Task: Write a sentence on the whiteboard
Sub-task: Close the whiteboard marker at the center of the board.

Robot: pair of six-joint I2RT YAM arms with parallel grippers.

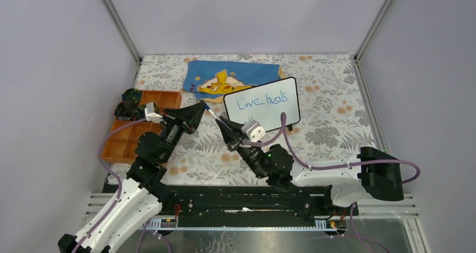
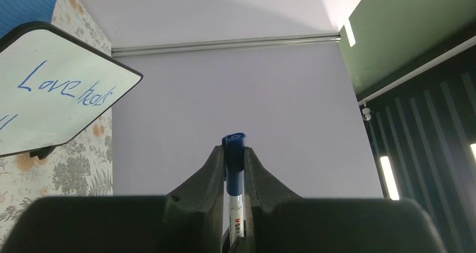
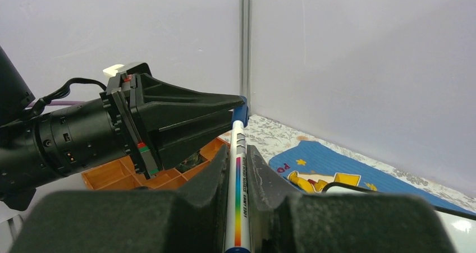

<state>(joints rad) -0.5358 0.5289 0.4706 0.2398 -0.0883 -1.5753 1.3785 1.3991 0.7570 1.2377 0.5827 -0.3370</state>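
Note:
The whiteboard (image 1: 262,104) stands tilted at mid-table, propped on its black feet. The sentence (image 1: 261,101) is in blue; I read "Love heals" on the top line, and the lower line is mostly hidden behind my right wrist. The left wrist view shows the whiteboard (image 2: 50,96) and the sentence (image 2: 64,87) at its left edge. A white marker (image 3: 237,197) with a rainbow stripe spans both grippers. My right gripper (image 3: 237,151) is shut on its barrel. My left gripper (image 2: 234,152) is shut on its blue cap (image 2: 234,139), fingertips meeting just left of the board (image 1: 209,110).
An orange compartment tray (image 1: 132,135) with dark items lies at the left edge. A blue cloth with a yellow cartoon figure (image 1: 224,76) lies behind the board. My right arm's purple cable (image 1: 283,124) loops in front of the board's lower edge. Enclosure walls stand on three sides.

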